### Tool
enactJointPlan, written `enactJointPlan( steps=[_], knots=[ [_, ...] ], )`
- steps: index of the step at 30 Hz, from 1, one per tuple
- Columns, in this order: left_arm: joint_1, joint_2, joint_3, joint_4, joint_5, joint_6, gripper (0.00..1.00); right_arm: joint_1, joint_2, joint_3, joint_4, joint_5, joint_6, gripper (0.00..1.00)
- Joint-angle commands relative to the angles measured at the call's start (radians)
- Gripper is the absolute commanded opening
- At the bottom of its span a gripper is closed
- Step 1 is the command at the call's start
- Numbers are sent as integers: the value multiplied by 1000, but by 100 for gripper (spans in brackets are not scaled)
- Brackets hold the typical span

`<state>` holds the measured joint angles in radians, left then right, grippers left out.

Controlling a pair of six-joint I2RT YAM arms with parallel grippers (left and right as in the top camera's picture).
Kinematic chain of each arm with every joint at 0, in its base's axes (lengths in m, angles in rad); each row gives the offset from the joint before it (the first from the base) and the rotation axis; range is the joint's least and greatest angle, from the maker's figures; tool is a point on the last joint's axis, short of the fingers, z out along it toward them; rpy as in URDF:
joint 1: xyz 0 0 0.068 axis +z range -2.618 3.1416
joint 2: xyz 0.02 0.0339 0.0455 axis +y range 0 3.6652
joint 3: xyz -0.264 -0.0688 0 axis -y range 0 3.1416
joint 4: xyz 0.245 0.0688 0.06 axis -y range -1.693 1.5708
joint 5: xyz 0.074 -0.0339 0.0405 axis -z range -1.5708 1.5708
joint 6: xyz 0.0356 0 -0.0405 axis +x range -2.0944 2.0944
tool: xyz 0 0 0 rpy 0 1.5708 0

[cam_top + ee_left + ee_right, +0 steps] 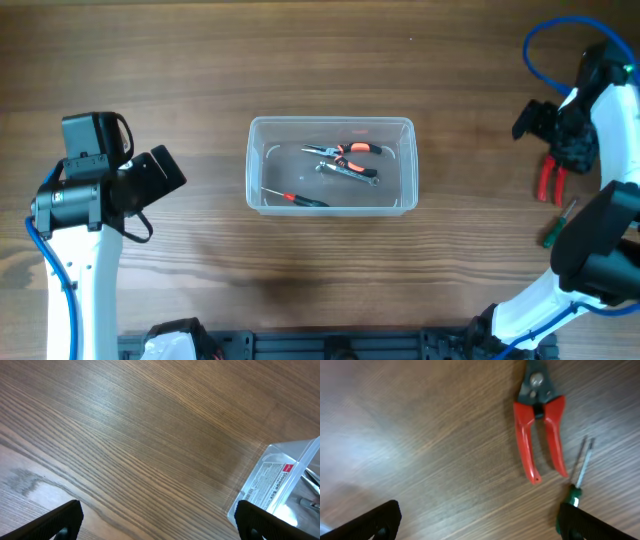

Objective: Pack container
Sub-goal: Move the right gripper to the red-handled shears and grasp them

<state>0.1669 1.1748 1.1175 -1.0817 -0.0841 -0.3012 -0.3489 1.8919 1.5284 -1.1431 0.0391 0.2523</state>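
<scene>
The container [330, 121], a clear rectangular tub, stands mid-table; its labelled corner [280, 480] shows at the right of the left wrist view. Inside lie orange-handled pliers [350, 151], a grey metal tool [350, 172] and a red-and-black screwdriver [297, 198]. My left gripper [165, 172] is open over bare wood left of the tub, nothing between its fingers [65, 520]. Red-handled cutters [537, 430] and a green-handled screwdriver [580, 475] lie on the table at the far right. My right gripper [480, 522] hangs open just short of them, empty, with the screwdriver's handle beside its right finger.
In the overhead view the red cutters [549, 179] and green screwdriver [559, 223] sit close to the right gripper. A blue cable [545, 45] loops above the right arm. The left arm's base [75, 270] stands at the front left.
</scene>
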Motion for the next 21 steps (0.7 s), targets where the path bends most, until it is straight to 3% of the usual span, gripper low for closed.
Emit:
enactJointPlan(
  steps=[1,7,21],
  knots=[
    [7,3,8,-1,5,8,100,0,16,-89,43,13,-19,100],
    [7,3,8,-9,5,9,100,-24,16,-197,166,-61,-136,100],
    [7,3,8,-15,5,8,100,-75,16,-198,259,-63,-253,100]
  ],
)
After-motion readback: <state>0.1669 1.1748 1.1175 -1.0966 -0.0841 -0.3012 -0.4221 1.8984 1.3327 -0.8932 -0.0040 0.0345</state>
